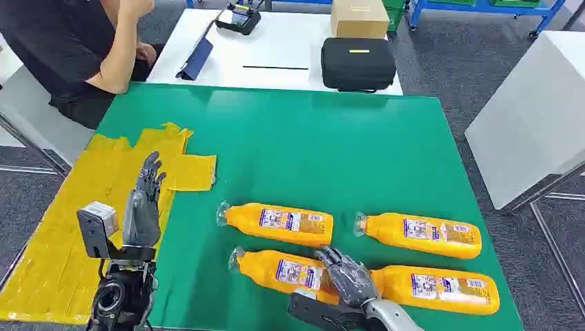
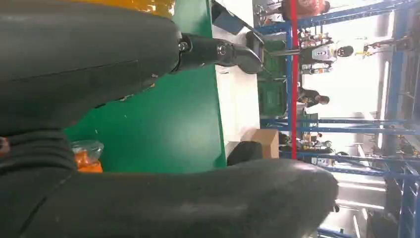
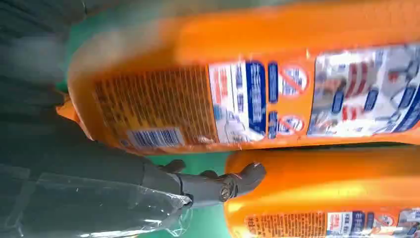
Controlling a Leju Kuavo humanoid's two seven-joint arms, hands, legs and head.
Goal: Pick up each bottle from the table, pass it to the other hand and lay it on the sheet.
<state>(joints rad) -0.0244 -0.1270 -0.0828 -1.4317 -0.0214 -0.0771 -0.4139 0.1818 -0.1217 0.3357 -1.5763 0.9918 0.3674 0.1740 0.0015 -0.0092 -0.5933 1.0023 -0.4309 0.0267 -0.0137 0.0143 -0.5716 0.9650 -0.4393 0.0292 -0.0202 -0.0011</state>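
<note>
**Right hand over the near-left bottle, left hand waiting above the sheet**

At the worktop's left edge we saw the yellow sheet [image 1: 76,227] lying flat, with no bottle on it yet. Our left hand [image 1: 143,207] hovered over the sheet's inner border, fingers straight and apart, holding nothing.

Toward the near edge, four orange bottles lay on their sides in two rows, long axes parallel to that edge, caps toward the sheet. The near-left bottle [image 1: 286,271] lay directly beneath our right hand [image 1: 348,276], whose fingers draped across its base end where it met the near-right bottle [image 1: 441,288]. In the right wrist view a fingertip [image 3: 247,177] reached into the gap between the two bodies. We could not tell whether the fingers had truly closed on the bottle; we judged it a grasp being formed.

The right arm was plainly nearer. Lifting would call for a wrap across the short axis, then a carry leftward to the waiting hand.

No containers held anything.
</note>
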